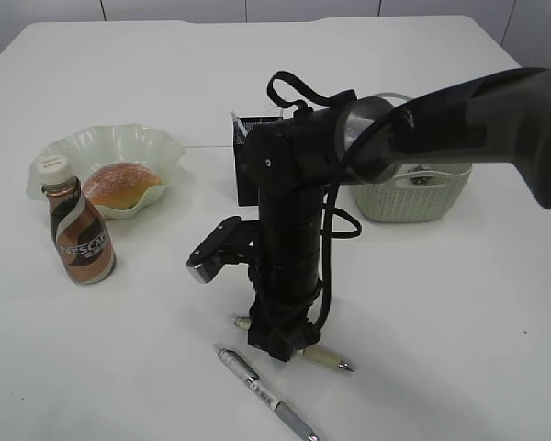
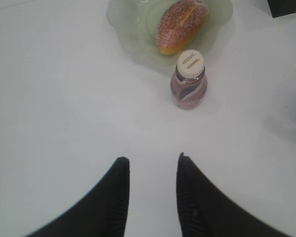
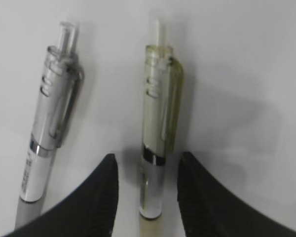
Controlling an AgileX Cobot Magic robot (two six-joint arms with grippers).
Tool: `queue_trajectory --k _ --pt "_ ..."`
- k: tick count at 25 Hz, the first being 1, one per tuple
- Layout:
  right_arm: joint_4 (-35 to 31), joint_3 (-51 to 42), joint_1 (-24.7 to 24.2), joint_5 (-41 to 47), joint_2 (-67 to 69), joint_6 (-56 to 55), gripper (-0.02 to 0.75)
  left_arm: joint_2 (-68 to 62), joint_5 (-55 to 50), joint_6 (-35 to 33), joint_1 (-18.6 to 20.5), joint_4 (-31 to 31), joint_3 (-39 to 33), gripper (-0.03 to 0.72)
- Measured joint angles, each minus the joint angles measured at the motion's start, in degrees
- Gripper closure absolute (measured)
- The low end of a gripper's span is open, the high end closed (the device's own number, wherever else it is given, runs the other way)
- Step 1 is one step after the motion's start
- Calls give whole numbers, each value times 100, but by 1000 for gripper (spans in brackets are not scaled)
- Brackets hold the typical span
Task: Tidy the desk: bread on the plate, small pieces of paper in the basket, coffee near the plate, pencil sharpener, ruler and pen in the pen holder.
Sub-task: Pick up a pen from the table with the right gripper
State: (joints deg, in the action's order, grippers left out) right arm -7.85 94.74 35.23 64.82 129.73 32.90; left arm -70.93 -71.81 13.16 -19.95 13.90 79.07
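- Yellowish pen point(image 3: 157, 148): lies flat on the desk point(image 1: 441, 303), between the right gripper point(image 3: 147, 170) fingers, which straddle it and are closing.
- Clear pen point(image 3: 49, 133): just beside, parallel.
- Bread point(image 1: 121, 184): on the plate point(image 1: 73, 147); coffee point(image 1: 78, 234) upright beside it.
- Left gripper point(image 2: 153, 165): fingers spread, empty, above bare desk.
- Holder point(image 1: 248, 129) and basket point(image 1: 413, 197): behind the arm.

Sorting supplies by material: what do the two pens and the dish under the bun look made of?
Both pens look like plastic: the yellowish pen and the white pen have see-through glossy barrels and clips with shiny metal-looking bands. The dish seems pale green translucent plastic, possibly glass, judging by its thin wavy rim.
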Motion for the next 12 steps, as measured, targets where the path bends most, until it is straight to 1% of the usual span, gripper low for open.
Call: queue_trajectory --k 8,10,12 --pt "137 44 0 -10 23 -214 439 0 0 0 0 0 0 448" --pt "173 47 0 -10 33 -229 460 0 0 0 0 0 0 448" --pt "208 47 0 -25 33 -268 505 0 0 0 0 0 0 448"
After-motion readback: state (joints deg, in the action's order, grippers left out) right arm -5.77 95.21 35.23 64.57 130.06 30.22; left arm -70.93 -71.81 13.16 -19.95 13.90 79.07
